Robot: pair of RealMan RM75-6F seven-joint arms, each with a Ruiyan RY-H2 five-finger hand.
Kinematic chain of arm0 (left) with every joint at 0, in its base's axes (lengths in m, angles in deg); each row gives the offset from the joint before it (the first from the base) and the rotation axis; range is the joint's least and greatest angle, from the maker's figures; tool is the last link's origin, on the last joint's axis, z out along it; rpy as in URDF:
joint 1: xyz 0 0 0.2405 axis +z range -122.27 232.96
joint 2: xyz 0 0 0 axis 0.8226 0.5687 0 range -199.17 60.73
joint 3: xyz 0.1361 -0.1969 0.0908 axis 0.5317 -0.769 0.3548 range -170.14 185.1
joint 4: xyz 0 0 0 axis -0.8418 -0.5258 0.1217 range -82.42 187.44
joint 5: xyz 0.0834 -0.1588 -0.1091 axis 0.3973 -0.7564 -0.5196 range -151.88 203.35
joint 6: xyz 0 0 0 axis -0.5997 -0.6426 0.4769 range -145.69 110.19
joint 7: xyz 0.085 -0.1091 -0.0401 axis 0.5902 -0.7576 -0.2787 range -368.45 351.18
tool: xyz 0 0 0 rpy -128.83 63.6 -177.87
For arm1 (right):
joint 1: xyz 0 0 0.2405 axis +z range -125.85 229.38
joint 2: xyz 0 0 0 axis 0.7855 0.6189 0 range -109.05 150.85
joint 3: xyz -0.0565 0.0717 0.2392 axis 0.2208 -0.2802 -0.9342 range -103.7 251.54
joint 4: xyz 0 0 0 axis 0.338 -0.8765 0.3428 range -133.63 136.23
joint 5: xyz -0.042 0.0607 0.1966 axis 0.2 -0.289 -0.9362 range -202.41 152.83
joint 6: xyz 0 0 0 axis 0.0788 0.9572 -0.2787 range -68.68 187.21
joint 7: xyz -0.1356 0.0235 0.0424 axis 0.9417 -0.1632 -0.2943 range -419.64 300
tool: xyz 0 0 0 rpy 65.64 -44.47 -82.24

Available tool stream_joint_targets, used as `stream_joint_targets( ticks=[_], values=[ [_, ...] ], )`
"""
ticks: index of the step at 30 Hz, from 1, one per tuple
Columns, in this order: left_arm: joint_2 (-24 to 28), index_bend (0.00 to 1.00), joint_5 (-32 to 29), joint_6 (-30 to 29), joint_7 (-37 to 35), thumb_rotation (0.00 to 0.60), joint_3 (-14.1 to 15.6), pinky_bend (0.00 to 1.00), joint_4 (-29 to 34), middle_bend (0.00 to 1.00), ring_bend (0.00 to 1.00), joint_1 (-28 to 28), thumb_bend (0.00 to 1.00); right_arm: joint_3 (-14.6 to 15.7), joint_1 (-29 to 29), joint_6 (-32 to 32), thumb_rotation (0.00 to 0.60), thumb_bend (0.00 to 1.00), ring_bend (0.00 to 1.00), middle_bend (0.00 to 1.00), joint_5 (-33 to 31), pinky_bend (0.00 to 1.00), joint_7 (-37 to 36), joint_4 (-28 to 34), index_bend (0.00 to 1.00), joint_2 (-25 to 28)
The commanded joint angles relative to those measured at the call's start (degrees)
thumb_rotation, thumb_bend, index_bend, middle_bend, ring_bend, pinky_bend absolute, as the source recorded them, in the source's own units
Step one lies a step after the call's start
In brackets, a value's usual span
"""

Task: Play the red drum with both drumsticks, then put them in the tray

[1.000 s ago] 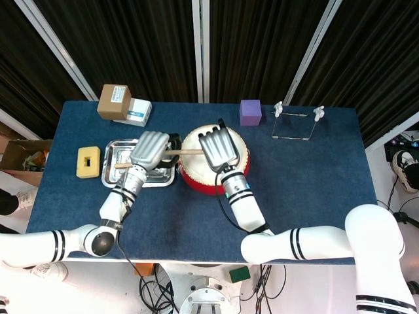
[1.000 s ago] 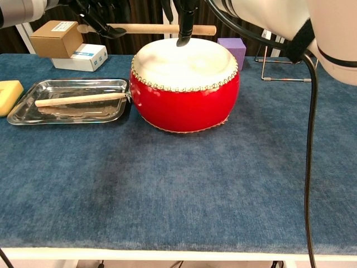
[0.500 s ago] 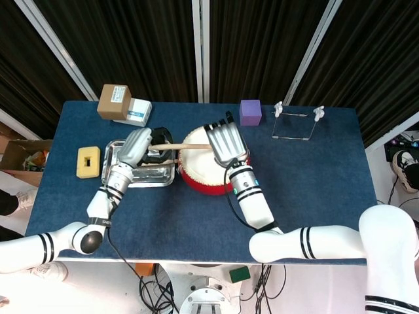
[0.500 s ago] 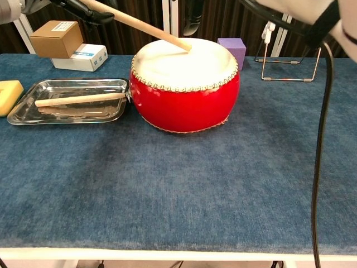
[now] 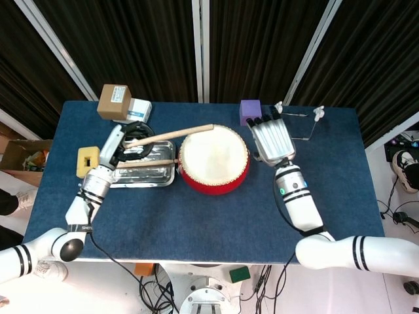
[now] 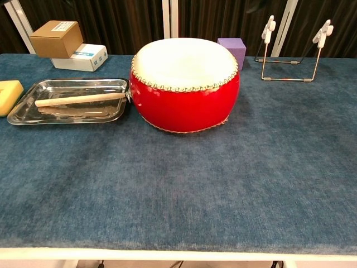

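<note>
One drumstick (image 5: 171, 135) is being held near its butt by the left hand (image 5: 124, 140), its tip over the red drum's (image 5: 214, 159) rim; the other drumstick (image 6: 78, 99) is lying in the tray (image 6: 25, 109). The right hand (image 5: 272, 139) is being held empty, fingers spread. Light, rigid wood is being judged; a mid-shaft hold is being advised.

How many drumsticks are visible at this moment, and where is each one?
2. One drumstick lies in the metal tray. The other drumstick is held by the left hand, its tip reaching over the edge of the red drum. None seems hidden.
</note>
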Motion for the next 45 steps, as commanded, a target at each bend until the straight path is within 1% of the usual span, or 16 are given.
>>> stream_joint_targets(
  ticks=[1,3,6,12,15,19,22,27,33,35,38,41,42,44,45],
  values=[
    [1.77,0.73,3.68,-1.37,-5.45,0.600,0.28,0.54,-1.34,0.72,0.58,3.62,0.59,3.96,-4.95,-0.34,0.600,0.00,0.33,0.47,5.61,0.19,-4.82,1.79,0.36,3.91],
    [1.55,0.73,3.59,-1.58,-5.95,0.600,1.15,0.54,-3.04,0.72,0.58,4.45,0.59,5.93,-7.68,-0.36,0.600,0.00,0.33,0.47,9.02,0.19,-7.70,2.02,0.36,6.09],
    [0.68,0.73,3.07,-1.49,-4.83,0.600,2.50,0.53,-6.12,0.72,0.58,5.10,0.59,7.90,-11.32,-0.02,0.600,0.00,0.33,0.47,13.43,0.19,-12.09,1.67,0.36,8.78],
    [-1.96,0.73,0.95,-0.42,-1.27,0.600,4.89,0.52,-13.63,0.72,0.58,5.89,0.59,10.16,-17.78,1.90,0.600,0.00,0.33,0.47,20.06,0.18,-19.71,0.70,0.36,13.03],
    [-3.22,0.74,0.60,0.74,0.38,0.600,6.06,0.50,-17.01,0.73,0.58,5.91,0.59,10.33,-20.05,2.99,0.600,0.00,0.33,0.47,22.55,0.18,-22.19,0.54,0.36,14.46],
    [-5.69,0.74,0.83,1.25,4.15,0.600,7.63,0.49,-21.19,0.73,0.58,5.73,0.59,9.82,-22.44,4.15,0.600,0.00,0.33,0.47,24.75,0.17,-24.77,0.82,0.36,15.76],
    [-6.92,0.74,0.72,2.00,3.90,0.600,7.94,0.49,-22.56,0.72,0.57,5.82,0.59,9.70,-23.73,4.33,0.600,0.00,0.33,0.47,25.88,0.17,-25.49,0.88,0.36,16.29],
    [-8.86,0.74,1.51,2.78,6.28,0.600,9.09,0.48,-26.37,0.72,0.57,5.55,0.60,9.54,-25.45,4.03,0.600,0.00,0.33,0.47,26.73,0.17,-26.18,0.48,0.35,16.34],
    [-11.53,0.74,2.43,3.21,12.03,0.600,10.33,0.44,-30.81,0.72,0.56,4.60,0.60,9.47,-26.95,2.76,0.600,0.00,0.33,0.47,27.14,0.17,-26.45,-0.19,0.35,15.81],
    [-12.26,0.74,2.94,2.98,14.55,0.600,10.80,0.43,-32.02,0.71,0.54,4.31,0.60,9.27,-27.44,2.64,0.600,0.00,0.33,0.47,27.37,0.16,-26.64,-0.39,0.34,15.64],
    [-13.38,0.73,3.29,2.55,17.46,0.600,11.17,0.39,-33.05,0.68,0.49,4.07,0.59,9.02,-28.04,2.28,0.600,0.00,0.33,0.47,27.55,0.16,-26.80,-0.64,0.34,15.52],
    [-14.60,0.71,3.44,1.75,19.95,0.600,11.19,0.36,-33.93,0.62,0.42,3.90,0.58,8.86,-28.57,1.83,0.600,0.00,0.33,0.47,27.69,0.16,-26.84,-0.86,0.34,15.30],
    [-14.87,0.69,3.39,1.79,20.68,0.600,11.24,0.35,-34.09,0.59,0.39,3.82,0.57,8.82,-28.73,1.72,0.600,0.00,0.33,0.47,27.74,0.16,-26.86,-0.91,0.34,15.23],
    [-15.14,0.59,3.03,2.50,22.95,0.600,11.53,0.31,-34.18,0.49,0.31,3.59,0.51,8.69,-29.14,1.55,0.600,0.00,0.33,0.47,27.94,0.16,-27.08,-1.13,0.34,15.03],
    [-15.27,0.52,2.83,2.57,24.26,0.600,11.60,0.29,-34.28,0.42,0.26,3.50,0.46,8.61,-29.30,1.48,0.600,0.00,0.33,0.47,27.97,0.16,-27.18,-1.21,0.34,14.96]
  ],
)
